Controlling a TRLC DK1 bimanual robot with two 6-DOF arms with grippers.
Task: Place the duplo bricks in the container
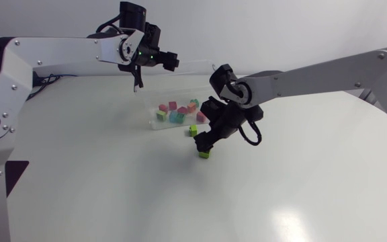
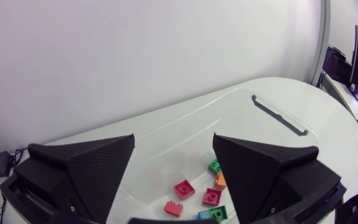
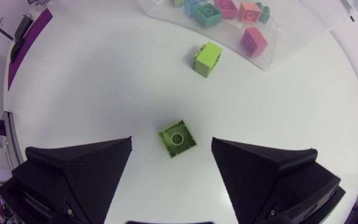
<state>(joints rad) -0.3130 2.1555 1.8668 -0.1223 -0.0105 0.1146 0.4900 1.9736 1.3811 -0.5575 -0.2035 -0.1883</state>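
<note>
Several bricks (image 1: 175,114) in container (image 2: 241,115), green pair (image 3: 178,138) outside — apart

The left gripper (image 2: 173,139) hangs open over the clear container (image 2: 241,102). Between its fingers lie two pink bricks (image 2: 184,188), a red brick (image 2: 173,208), an orange brick (image 2: 220,180), two green bricks (image 2: 214,166) and a blue brick (image 2: 204,215); a dark handle (image 2: 278,116) marks the container's far end
</note>
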